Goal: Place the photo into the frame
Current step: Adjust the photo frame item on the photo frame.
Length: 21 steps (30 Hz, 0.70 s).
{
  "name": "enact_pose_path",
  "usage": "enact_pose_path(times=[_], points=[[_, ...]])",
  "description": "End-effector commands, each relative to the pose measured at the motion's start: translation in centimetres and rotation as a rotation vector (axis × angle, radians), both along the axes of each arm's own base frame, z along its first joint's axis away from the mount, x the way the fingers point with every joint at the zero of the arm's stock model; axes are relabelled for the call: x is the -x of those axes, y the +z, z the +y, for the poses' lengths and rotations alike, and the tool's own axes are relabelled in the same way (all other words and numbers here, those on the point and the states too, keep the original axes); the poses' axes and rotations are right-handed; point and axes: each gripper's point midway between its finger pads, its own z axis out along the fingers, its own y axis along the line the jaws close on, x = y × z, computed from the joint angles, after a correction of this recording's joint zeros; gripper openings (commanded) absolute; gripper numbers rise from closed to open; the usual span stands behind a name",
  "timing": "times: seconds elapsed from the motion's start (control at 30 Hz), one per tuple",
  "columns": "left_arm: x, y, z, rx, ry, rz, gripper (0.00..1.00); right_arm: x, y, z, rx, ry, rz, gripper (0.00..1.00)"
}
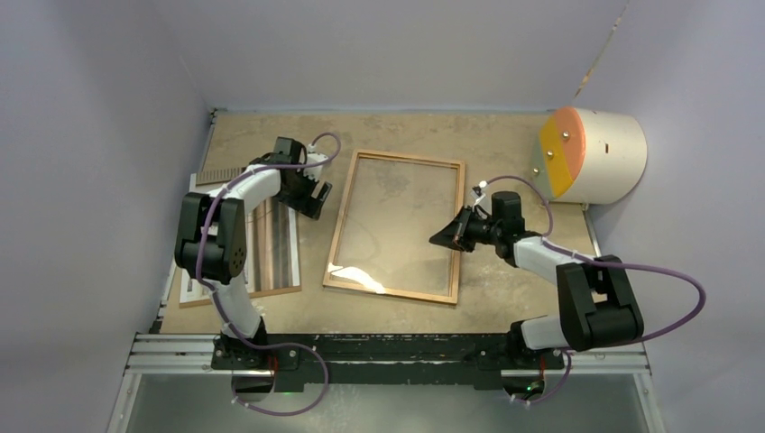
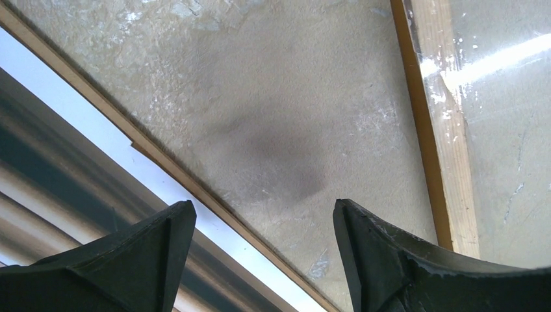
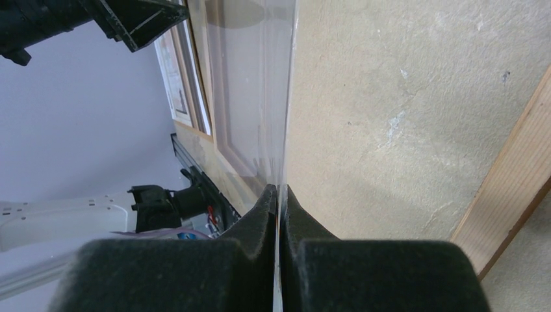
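top: desk (image 1: 505, 271) is a mottled tan sheet, boxed in by plain grey-lilac walls, with a metal rail (image 1: 388, 361) on the near edge. cream drum (image 1: 604, 153) with an orange face in the far right corner. the frame (image 1: 341, 221) lies flat mid-desk, glass pane (image 1: 388, 225) over its opening with glare at the near left corner. the photo (image 1: 280, 248) lies face up on the backing board (image 1: 271, 293) at the desk's left edge, apart from the frame. left claw (image 1: 316, 197) is between them

left wrist: left claw spread wide and holding nothing, over bare scuffed desk; photo's white border on the left, frame rail on the right

right wrist: right claw (image 3: 278, 214) pinched tight on the pane's thin edge, pane seen edge-on. tan desk and a frame rail on the right, grey wall on the left
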Motion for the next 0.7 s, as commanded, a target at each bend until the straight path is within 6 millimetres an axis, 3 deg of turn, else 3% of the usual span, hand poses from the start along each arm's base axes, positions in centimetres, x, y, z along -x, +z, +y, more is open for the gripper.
enact_pose_path(times=[0.0,0.67], points=[[-0.8,1.5,-0.7,0.017,-0.013,-0.051,0.82,-1.8,0.9,-0.1,-0.001,-0.030,-0.073,0.00],[-1.0,1.0,-0.6,0.005,-0.008,-0.047,0.82,-2.3,-0.6,-1.5,0.022,-0.103,-0.056,0.00]])
